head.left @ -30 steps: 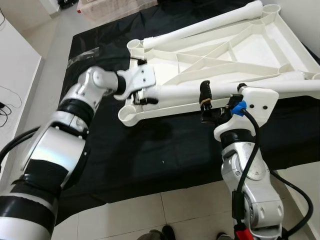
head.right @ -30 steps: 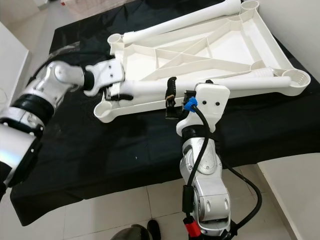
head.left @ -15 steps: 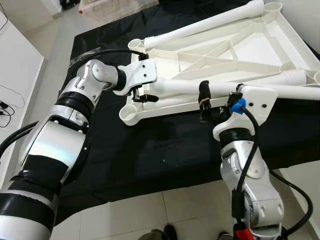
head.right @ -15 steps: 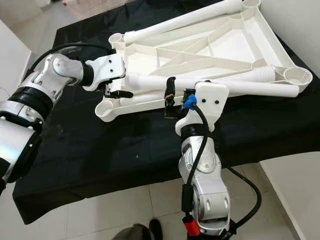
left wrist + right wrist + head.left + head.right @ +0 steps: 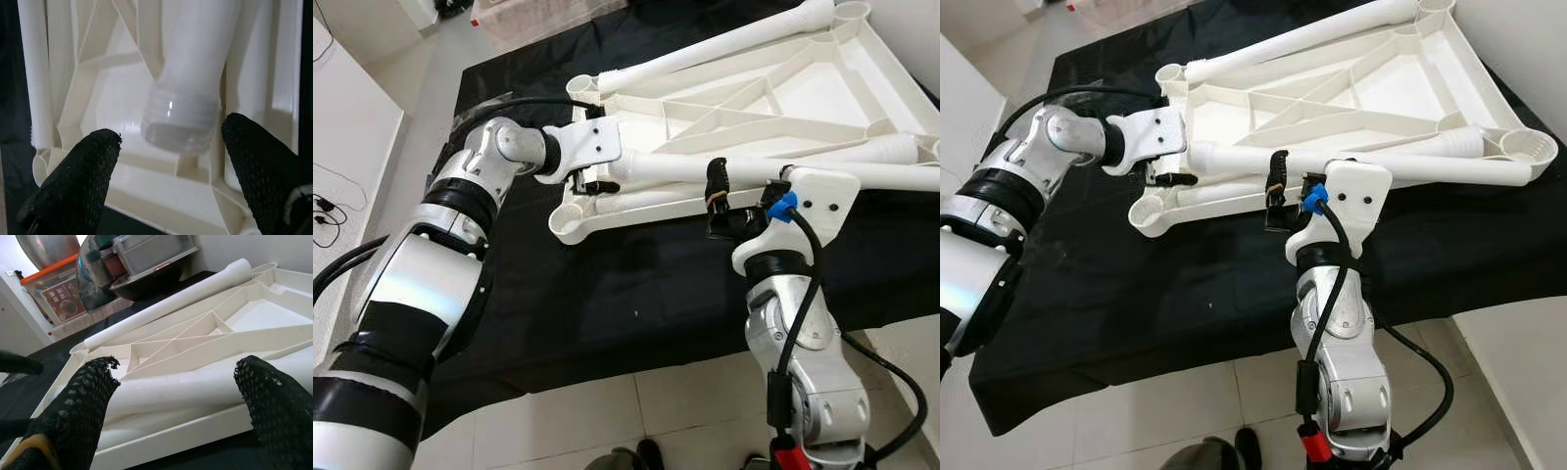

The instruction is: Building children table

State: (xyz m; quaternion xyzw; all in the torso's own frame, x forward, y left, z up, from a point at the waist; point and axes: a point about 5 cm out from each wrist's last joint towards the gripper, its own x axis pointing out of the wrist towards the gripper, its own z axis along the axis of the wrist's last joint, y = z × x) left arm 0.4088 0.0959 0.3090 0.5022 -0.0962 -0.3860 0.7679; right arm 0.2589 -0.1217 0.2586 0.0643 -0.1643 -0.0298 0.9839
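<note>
The white children's table top [image 5: 822, 88] lies upside down on a black cloth [image 5: 607, 284]. A loose white table leg [image 5: 666, 168] lies across its ribs. My left gripper [image 5: 590, 183] is at the leg's threaded end [image 5: 181, 120], open, with one finger on each side of the thread. My right gripper [image 5: 713, 201] is open at the middle of the leg. Its fingers are spread left and right along the leg, both reaching over it. In the right wrist view the leg [image 5: 195, 387] runs past the fingertips [image 5: 93, 396]. A second leg [image 5: 715, 49] lies along the far rim.
An empty corner socket [image 5: 565, 223] sits just below my left gripper. A third leg [image 5: 891, 149] rests near the right corner. A white surface [image 5: 342, 147] stands at the left and tiled floor [image 5: 607, 421] lies in front. Plastic bins [image 5: 146, 254] stand behind the cloth.
My left gripper and the leg's threaded end have shifted away from me, toward the table's far rim, so the leg has swung slightly. The right gripper has stayed put.
</note>
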